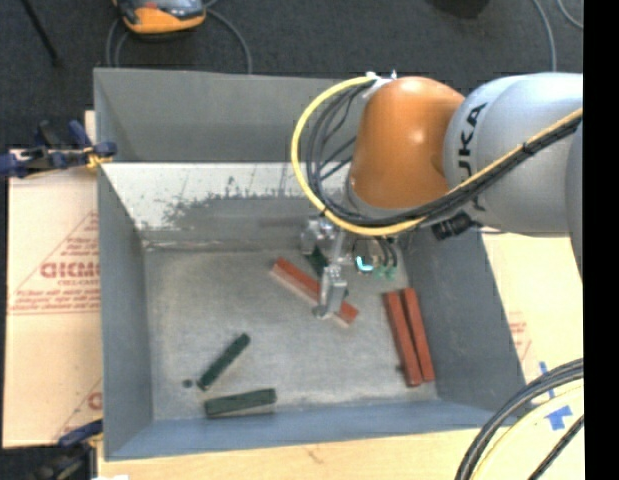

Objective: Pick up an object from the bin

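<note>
Few things lie loose in the bin (124,318), and they are mostly well spread.

The gripper (329,300) is low over the middle of the floor. Its tip is on or just above a flat orange-red strip (294,278). The strip lies slantwise right under the tip. One end runs out up-left from it and the other pokes out just past it, down-right.

You cannot tell how wide the gripper stands, or whether it has the strip in hold. The wrist and its orange cover (404,143) hide the upper part. Treat the strip as not yet gripped.

Handling, as a judgement:
- The strip looks thin, stiff and light, like painted wood or plastic.
- It lies flat on the floor, so there is little edge to bite.
- Take it across its narrow width, near the middle of its length, so it does not swing or tip on the lift.
- The smooth faces may slip, so close squarely on the long edges.

Neighbours:
- A pair of red sticks (409,336) lies side by side near the gripper, to its right in the view and a little lower, apart from the strip.
- A dark green rod (224,358) and a dark green bar (239,403) lie well apart from the gripper, down-left by the near wall.

A dark green piece, partly hidden by the gripper, crowds the strip, so you have less room to work.
</note>
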`<state>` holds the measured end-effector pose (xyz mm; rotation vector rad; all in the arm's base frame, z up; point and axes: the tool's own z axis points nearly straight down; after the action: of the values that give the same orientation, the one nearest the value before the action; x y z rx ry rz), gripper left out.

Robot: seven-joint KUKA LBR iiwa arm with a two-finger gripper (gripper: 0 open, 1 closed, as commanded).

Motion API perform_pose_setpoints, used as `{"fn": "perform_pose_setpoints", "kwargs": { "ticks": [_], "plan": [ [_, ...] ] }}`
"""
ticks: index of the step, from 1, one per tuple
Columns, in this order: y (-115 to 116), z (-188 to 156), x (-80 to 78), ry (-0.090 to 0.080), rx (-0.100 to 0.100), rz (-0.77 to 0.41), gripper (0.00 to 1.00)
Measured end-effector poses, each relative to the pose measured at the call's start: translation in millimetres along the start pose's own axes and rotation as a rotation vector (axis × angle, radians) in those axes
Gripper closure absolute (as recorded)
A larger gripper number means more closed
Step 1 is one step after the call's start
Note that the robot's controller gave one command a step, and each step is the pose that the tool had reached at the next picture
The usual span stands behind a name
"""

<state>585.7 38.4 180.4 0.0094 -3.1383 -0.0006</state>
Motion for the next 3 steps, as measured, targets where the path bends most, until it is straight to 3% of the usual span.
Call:
{"fn": "perform_pose_setpoints", "kwargs": {
  "ticks": [1,2,3],
  "plan": [
    [0,-4,-1.7,-0.008,0.000,0.001,0.00],
    [-32,86,-31.5,-0.007,0.002,-0.009,1.00],
    [-31,86,-31.6,-0.008,0.001,-0.008,0.00]
  ]
}}
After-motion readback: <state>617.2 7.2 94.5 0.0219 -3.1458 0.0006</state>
